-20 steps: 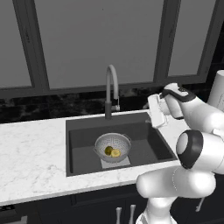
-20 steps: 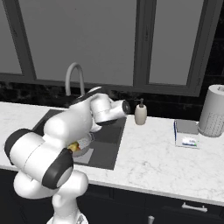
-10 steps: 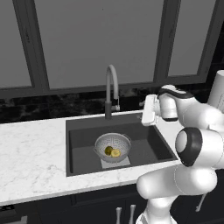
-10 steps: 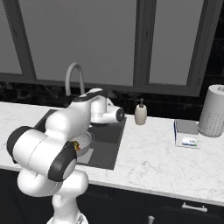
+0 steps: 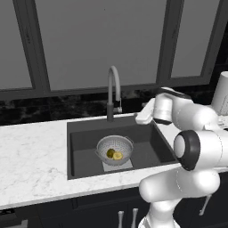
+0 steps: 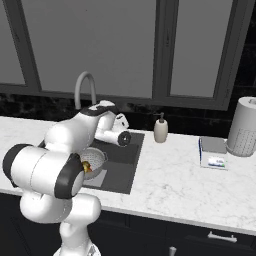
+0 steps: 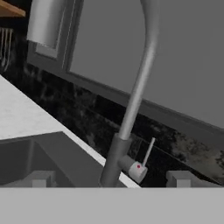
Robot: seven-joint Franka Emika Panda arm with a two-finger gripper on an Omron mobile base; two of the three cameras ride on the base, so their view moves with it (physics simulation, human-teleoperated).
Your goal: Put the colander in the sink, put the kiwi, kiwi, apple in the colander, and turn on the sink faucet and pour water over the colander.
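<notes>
With the colander (image 5: 115, 149) sitting in the sink (image 5: 84, 141) at the frame's center and fruit inside it, the gripper (image 7: 111, 178), jaws wide apart and empty, is facing the faucet (image 7: 133, 105), so the next move likely means reaching its small lever (image 7: 148, 153).

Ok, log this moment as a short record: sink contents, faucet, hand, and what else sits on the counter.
sink: colander sits on the plate at the bottom
colander contents: two kiwis; apple hidden or too small to tell
sink faucet: no water stream visible; side lever upright in the hand view
hand: open, empty, level with the faucet's lower stem, pointing at it
counter right of sink: soap dispenser, paper towel roll
</notes>
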